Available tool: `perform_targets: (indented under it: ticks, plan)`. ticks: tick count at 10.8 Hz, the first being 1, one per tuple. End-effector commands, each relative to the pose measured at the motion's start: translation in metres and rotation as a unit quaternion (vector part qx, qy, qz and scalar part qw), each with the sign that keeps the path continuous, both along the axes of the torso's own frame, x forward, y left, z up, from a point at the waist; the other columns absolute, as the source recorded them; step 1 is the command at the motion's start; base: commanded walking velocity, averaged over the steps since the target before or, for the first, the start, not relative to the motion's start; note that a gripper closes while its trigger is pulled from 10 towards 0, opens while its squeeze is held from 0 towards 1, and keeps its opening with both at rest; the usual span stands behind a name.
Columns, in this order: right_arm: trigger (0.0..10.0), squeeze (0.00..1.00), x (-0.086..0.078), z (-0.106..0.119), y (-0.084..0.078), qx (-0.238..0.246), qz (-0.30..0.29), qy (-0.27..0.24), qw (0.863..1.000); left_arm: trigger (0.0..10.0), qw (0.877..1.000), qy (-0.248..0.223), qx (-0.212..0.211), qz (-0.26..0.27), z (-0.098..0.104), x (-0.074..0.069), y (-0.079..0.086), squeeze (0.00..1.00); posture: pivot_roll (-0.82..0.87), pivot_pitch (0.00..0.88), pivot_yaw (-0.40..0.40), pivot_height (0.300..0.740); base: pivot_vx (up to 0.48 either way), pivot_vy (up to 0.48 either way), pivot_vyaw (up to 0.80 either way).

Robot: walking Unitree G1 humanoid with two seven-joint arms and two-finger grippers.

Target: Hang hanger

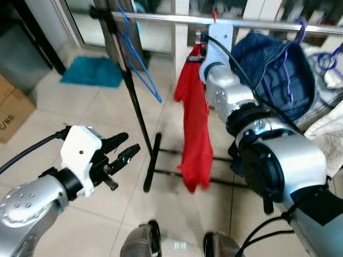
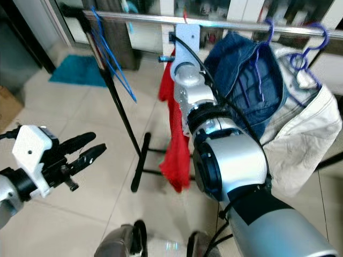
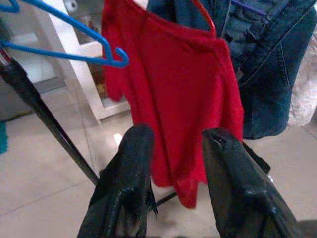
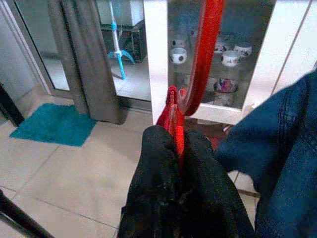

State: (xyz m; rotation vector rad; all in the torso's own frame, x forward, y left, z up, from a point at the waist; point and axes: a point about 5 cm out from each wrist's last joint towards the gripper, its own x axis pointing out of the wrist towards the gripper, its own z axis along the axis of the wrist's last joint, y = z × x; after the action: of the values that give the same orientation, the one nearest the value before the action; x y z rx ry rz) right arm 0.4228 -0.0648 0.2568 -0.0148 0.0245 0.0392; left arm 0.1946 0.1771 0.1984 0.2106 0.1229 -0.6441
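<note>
The red hanger (image 4: 200, 59) is pinched between the closed fingers of the right end effector (image 4: 179, 148) at its neck, and it is held up at the chrome rail (image 1: 161, 17) of the clothes rack. A red shirt (image 1: 194, 134) hangs from it, draped below the rail beside a blue denim garment (image 1: 273, 69). From the head views the hook appears to be at or just over the rail, though the wrist housing hides the contact, so whether it is already seated cannot be told.

For the step to be done well, the hook should be lowered squarely over the rail until the weight is carried by the rail and not by the fingers, and only then should the grip be released. The free stretch between the empty blue hanger (image 1: 136, 59) and the denim should be kept to, so that neither neighbour is snagged. The shirt should be left to settle before the arm is drawn back and down, since a sideways pull could drag the hook off.

The left end effector (image 1: 122, 152) is held low over the tiled floor (image 1: 80, 107), fingers parted and empty.
</note>
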Motion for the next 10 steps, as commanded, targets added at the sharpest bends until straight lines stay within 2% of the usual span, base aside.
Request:
perform_targets:
  ticks: [1,3,4,6,7,8,10]
  plan:
    - [10.0,0.00,-0.001,0.002,0.006,-0.005,0.008,0.010,1.000,10.0,1.000,0.002,0.006,0.000,0.002,-0.006,0.001,0.00,0.11,0.291,0.063,0.740,0.000,0.000,0.00]
    - [10.0,0.00,-0.002,0.001,0.012,-0.005,0.034,0.010,0.999,10.0,1.000,-0.004,0.001,0.006,0.005,-0.005,0.001,0.00,0.10,0.286,0.062,0.740,0.000,0.000,0.00]
    - [10.0,1.00,-0.002,0.004,0.014,0.025,0.061,-0.009,0.998,10.0,1.000,-0.015,-0.011,0.013,0.007,-0.004,0.000,0.00,0.08,0.262,0.056,0.740,0.000,0.000,0.00]
    - [10.0,1.00,-0.004,0.005,0.015,0.011,0.095,-0.051,0.994,10.0,0.999,-0.034,-0.020,0.025,0.008,-0.001,-0.002,0.00,0.06,0.221,0.060,0.740,0.000,0.000,0.00]
    - [10.0,1.00,-0.008,0.003,0.013,0.001,0.117,-0.093,0.989,10.0,0.997,-0.054,-0.025,0.045,0.008,0.007,-0.001,0.00,0.04,0.185,0.065,0.740,0.000,0.000,0.00]
    - [10.0,1.00,-0.013,-0.002,0.010,0.033,0.128,-0.123,0.984,10.0,0.997,-0.053,-0.028,0.044,0.005,0.010,0.000,0.00,0.03,0.153,0.078,0.740,0.000,0.000,0.00]
    - [10.0,1.00,-0.023,-0.010,0.004,0.045,0.148,-0.148,0.977,10.0,0.995,-0.062,-0.048,0.057,0.004,0.018,0.000,0.00,0.02,0.108,0.095,0.740,0.000,0.000,0.00]
